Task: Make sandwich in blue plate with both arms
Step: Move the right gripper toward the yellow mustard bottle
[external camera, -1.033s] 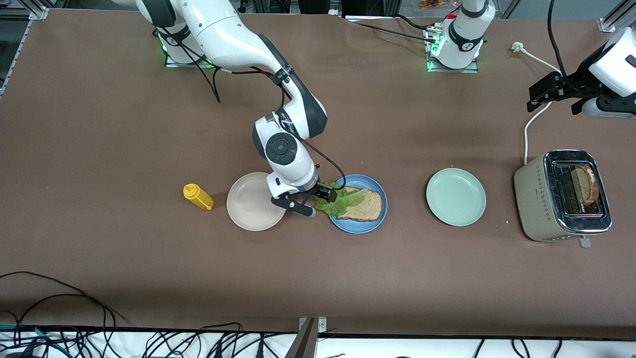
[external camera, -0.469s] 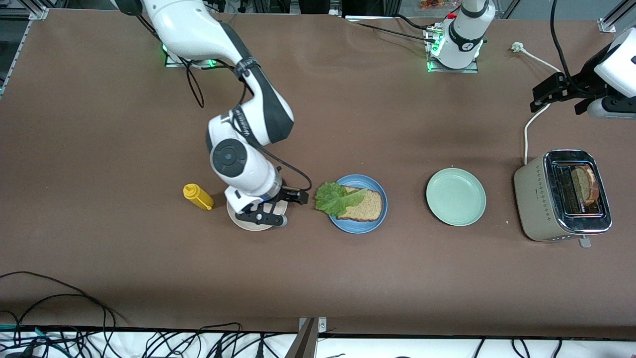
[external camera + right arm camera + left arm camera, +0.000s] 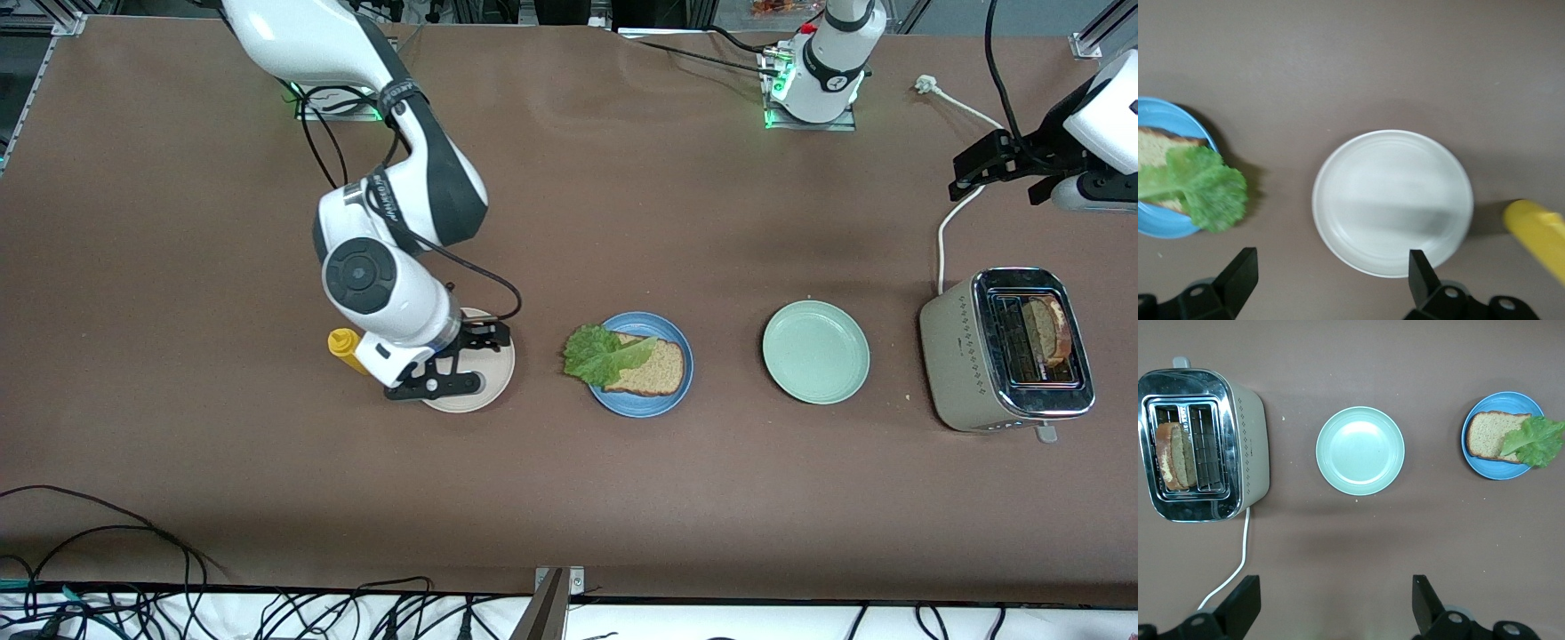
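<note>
Over the beige-white plate (image 3: 467, 360) hangs the right pincer (image 3: 449, 360), fingers apart and empty, beside the yellow bottle (image 3: 354, 351). Next along, toward the left arm's end, the blue plate (image 3: 662, 404) holds one bread slice (image 3: 653, 369) topped with lettuce (image 3: 605, 353); the top slice (image 3: 1040, 329) waits in the toaster (image 3: 1005, 351), so the sandwich looks half-built. Above the bench (image 3: 222, 267) near the toaster, the left pincer (image 3: 1000, 169) waits, fingers apart

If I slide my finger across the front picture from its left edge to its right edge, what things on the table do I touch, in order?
yellow squeeze bottle → beige-white plate → lettuce leaf → bread slice on the blue plate → pale green plate → toaster
</note>
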Motion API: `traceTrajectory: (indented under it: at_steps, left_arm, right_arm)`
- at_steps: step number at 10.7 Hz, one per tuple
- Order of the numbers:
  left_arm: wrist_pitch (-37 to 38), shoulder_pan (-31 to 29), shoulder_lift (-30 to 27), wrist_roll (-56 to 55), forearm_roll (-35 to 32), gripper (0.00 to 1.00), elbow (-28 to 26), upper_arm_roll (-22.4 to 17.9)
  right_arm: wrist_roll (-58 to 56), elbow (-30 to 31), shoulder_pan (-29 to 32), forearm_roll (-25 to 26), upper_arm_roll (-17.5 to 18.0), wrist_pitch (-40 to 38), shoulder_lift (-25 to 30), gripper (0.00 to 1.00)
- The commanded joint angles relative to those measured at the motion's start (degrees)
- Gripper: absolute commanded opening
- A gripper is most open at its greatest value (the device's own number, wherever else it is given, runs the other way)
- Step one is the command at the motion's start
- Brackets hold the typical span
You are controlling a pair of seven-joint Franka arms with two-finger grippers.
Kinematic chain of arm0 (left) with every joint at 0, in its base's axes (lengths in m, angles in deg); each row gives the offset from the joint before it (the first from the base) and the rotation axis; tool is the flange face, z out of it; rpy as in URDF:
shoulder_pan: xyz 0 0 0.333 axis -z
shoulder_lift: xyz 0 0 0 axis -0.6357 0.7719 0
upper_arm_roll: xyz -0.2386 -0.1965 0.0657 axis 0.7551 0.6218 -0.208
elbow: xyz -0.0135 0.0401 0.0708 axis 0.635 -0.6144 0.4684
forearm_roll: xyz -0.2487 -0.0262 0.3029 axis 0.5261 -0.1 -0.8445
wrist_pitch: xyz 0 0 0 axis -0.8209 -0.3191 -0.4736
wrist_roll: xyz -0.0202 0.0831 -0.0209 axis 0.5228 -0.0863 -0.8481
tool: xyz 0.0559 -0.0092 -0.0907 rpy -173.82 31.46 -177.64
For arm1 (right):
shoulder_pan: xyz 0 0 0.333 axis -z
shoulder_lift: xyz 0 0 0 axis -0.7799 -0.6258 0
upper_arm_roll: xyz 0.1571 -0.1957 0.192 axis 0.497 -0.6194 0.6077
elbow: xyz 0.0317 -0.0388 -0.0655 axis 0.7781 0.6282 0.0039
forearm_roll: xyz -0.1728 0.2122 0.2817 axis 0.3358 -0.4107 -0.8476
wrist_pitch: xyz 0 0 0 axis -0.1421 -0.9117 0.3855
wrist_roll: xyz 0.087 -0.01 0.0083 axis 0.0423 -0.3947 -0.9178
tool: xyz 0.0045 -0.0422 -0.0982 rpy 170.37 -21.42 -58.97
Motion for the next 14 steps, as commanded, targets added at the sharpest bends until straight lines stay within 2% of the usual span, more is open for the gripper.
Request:
traceTrajectory:
  at_steps: [1, 6, 9, 12, 14]
  left_arm:
    - [0.3, -0.3, -0.7, -0.3, -0.3, 1.00, -0.5, 0.3]
    - [0.3, -0.4, -0.7, -0.3, -0.2, 1.00, -0.4, 0.3]
    - [0.3, -0.3, -0.7, -0.3, -0.3, 1.00, -0.4, 0.3]
    - [0.3, -0.4, -0.7, -0.3, -0.2, 1.00, -0.4, 0.3]
    - [0.3, -0.4, -0.7, -0.3, -0.2, 1.00, -0.4, 0.3]
  right_arm:
    - [-14.6, 7.8, 3.7, 1.4, 0.7, -3.5, 7.4, 1.00]
    - [-37.8, 23.0, 6.7, 3.7, 0.9, -3.5, 20.6, 1.00]
    - [-57.5, 28.0, 11.6, 3.6, 1.0, -3.4, 25.4, 1.00]
    - [-82.7, 28.2, 18.9, 1.7, 1.0, -4.9, 25.9, 1.00]
    - [-92.0, 28.1, 22.6, -2.4, 1.0, -5.4, 25.2, 1.00]
